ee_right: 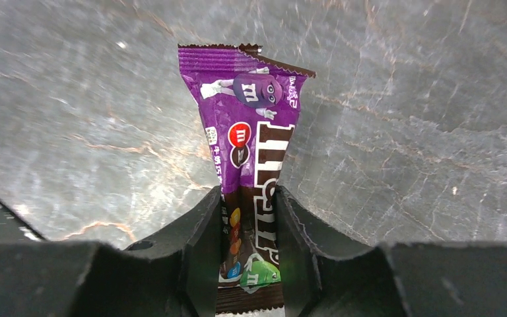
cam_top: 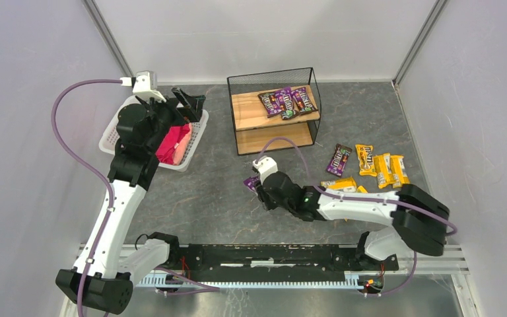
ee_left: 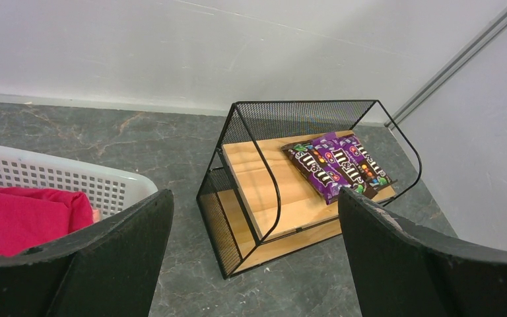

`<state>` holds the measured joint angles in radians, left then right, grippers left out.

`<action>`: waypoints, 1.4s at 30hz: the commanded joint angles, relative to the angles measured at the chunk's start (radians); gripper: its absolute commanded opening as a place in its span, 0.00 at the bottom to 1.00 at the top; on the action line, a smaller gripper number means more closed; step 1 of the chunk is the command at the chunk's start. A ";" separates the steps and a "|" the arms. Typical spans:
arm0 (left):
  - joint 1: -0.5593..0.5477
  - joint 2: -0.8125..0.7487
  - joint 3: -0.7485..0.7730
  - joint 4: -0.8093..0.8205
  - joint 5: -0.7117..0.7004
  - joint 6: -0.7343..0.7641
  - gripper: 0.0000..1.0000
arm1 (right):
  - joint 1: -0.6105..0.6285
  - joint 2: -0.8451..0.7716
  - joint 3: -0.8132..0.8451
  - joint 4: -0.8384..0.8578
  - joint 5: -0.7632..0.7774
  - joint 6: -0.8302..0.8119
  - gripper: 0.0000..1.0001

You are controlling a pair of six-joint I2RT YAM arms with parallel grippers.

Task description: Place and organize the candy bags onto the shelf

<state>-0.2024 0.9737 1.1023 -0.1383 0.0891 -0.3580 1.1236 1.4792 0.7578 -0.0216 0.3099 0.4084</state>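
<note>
White basket (cam_top: 196, 134) holds a pink-red bundle (cam_top: 173, 144).

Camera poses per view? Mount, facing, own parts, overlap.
Top external: above and behind, looking down on the table; both arms, left claw, right claw.
Left wrist: left arm, above the basket, facing the shelf; open fingers at bottom.
Right wrist: right arm, facing down at the table; fingers pinching a purple candy bag.
Shared: top and left wrist see shelf and basket; top and right wrist, that bag.

Purple candy bag (ee_right: 249, 191) between end effector (ee_right: 251, 254) fingers
</note>
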 commanded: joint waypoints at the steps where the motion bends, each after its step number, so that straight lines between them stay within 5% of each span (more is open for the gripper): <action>1: 0.006 -0.007 -0.004 0.048 0.021 -0.013 1.00 | 0.004 -0.147 -0.017 0.046 0.014 0.045 0.38; 13: 0.006 -0.013 -0.005 0.048 0.017 -0.013 1.00 | -0.054 -0.194 0.292 -0.068 0.286 -0.069 0.36; 29: 0.007 -0.007 -0.003 0.049 0.036 -0.019 1.00 | -0.215 0.252 0.846 -0.114 0.378 -0.116 0.36; 42: 0.007 -0.010 -0.004 0.054 0.053 -0.029 1.00 | -0.245 0.495 1.113 -0.262 0.496 -0.065 0.36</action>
<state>-0.2024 0.9733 1.0981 -0.1314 0.1162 -0.3584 0.8936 1.9327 1.7813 -0.2462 0.7288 0.3141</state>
